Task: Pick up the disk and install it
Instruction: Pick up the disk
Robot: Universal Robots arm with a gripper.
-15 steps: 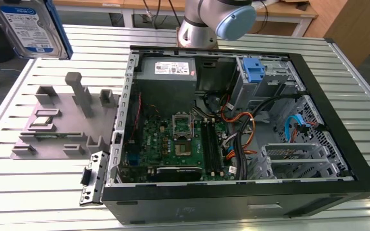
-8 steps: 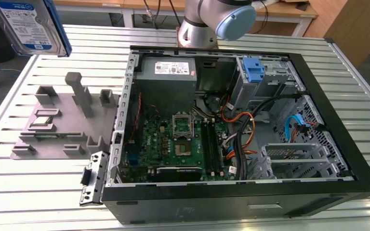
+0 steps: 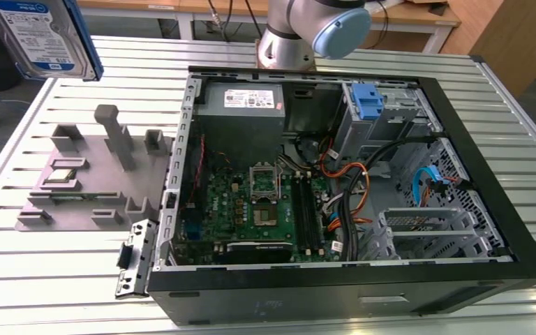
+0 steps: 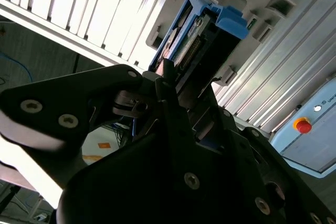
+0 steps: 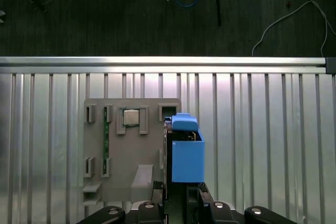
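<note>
Slatted metal table (image 3: pixel 63 293): gripper (image 5: pixel 182 203) fingers clamp the disk (image 3: pixel 40 35), held high at ten o'clock from the computer case (image 3: pixel 343 300). Edge-only grip risks slipping and dropping.

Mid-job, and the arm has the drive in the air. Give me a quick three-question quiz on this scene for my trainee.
1. True or false: the disk already sits inside the computer case.
2. Fill in: inside the case, the lone blue bracket stands to the exterior view's ___ of the power supply.
3. What is the claw shut on? A the disk; B the lone blue bracket; C the power supply.
Key: 1 false, it is held in the air outside the case; 2 right; 3 A.
</note>
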